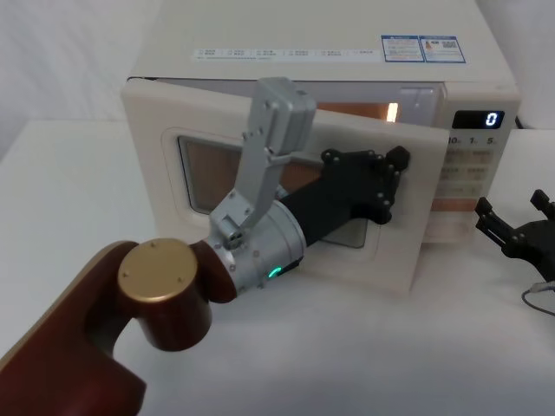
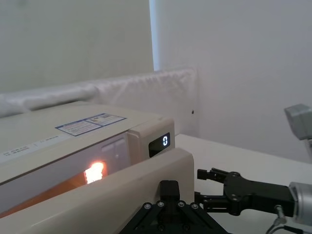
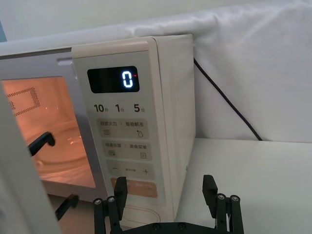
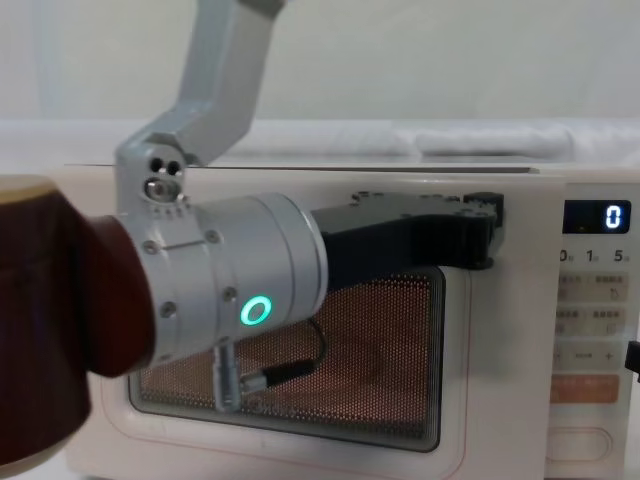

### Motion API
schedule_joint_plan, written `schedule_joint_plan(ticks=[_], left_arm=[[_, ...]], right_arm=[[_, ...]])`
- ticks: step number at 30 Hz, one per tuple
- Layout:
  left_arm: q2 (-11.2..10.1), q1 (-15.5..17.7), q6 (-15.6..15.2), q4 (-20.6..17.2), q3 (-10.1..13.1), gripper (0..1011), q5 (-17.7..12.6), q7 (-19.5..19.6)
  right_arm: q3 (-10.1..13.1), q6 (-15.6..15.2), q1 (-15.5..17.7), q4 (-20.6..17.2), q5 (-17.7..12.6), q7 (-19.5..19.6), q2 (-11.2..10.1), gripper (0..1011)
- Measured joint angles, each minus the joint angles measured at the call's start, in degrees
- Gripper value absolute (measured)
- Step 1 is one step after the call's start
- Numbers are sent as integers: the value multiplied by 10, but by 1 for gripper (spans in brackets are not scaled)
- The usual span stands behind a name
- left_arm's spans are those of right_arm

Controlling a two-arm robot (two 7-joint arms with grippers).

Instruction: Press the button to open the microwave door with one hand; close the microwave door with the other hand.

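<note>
The cream microwave door (image 1: 156,156) stands ajar, and the lit orange cavity (image 1: 373,111) shows in the gap at its free edge. My left gripper (image 1: 396,159) lies against the door's outer face near the upper free corner, shut with nothing in it. It also appears in the chest view, left gripper (image 4: 485,215), and in its own wrist view, left gripper (image 2: 169,186), just below the door's top edge (image 2: 122,195). My right gripper (image 1: 513,210) hovers open to the right of the control panel, low over the table. The pill-shaped button (image 4: 585,445) sits at the panel's bottom, just ahead of the right gripper (image 3: 165,187).
The display (image 3: 126,79) reads 0. An orange key (image 3: 139,188) sits above the button. My brown upper arm with its gold cap (image 1: 156,273) fills the lower left. A thin cable (image 1: 538,296) trails on the white table at the right. A black cord (image 3: 229,102) hangs behind the microwave.
</note>
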State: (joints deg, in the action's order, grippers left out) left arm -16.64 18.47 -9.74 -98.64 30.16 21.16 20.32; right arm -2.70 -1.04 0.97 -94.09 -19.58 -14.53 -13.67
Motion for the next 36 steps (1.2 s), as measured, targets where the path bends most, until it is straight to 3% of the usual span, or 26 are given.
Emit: schedule_joint_plan(ticks=[17, 36], left_arm=[[40, 37, 14, 70, 10, 0, -48, -15], [81, 75, 28, 134, 5, 0, -80, -16]], right_arm=[[0, 0, 0, 0, 0, 0, 0, 1002], [0, 0, 0, 0, 0, 0, 0, 1002]])
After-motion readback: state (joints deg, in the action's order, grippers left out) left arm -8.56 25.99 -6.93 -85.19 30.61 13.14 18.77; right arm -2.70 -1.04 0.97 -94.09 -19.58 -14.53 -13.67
